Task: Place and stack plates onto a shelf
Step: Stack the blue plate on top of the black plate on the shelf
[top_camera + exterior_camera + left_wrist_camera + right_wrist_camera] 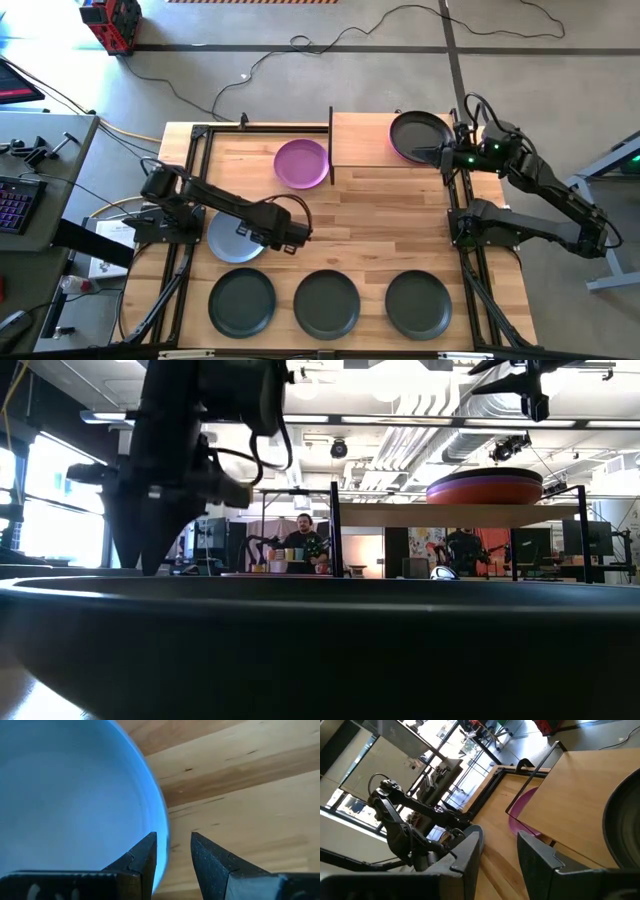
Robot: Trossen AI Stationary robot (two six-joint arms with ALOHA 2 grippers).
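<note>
Grey concrete floor with loose cables surrounds the wood-plank table (pixel 380 240), which fills the middle of the high view. Along the lower edge of that frame three dark grey plates sit in a row, well apart from one another: one at lower left (pixel 241 303), one at centre (pixel 327 303) and one at lower right (pixel 418 304). A purple plate (pixel 301 163) lies on the tabletop above centre, just left of the shelf (pixel 365 140), a small light-wood board with thin black rods at upper centre-right. On the right part of the shelf rests another dark plate (pixel 418 135); the low view shows it topping a stack with purple and orange-red layers under it.

At middle left of the high view, the left gripper (pixel 292 238) hangs low over the right rim of a pale blue-grey plate (pixel 232 240). In the left wrist view its fingers (pixel 145 857) stand a little apart, straddling that plate's edge (pixel 75 795), one finger over the plate and the other over bare wood; no clamping is visible.

At upper right, the right gripper (pixel 447 154) hovers higher than the dark plate on the shelf. Its fingers (pixel 470 852) are apart in the right wrist view, with nothing between them.

Beyond the table, the low view shows a person (pixel 304 540) seated far back in the room.
</note>
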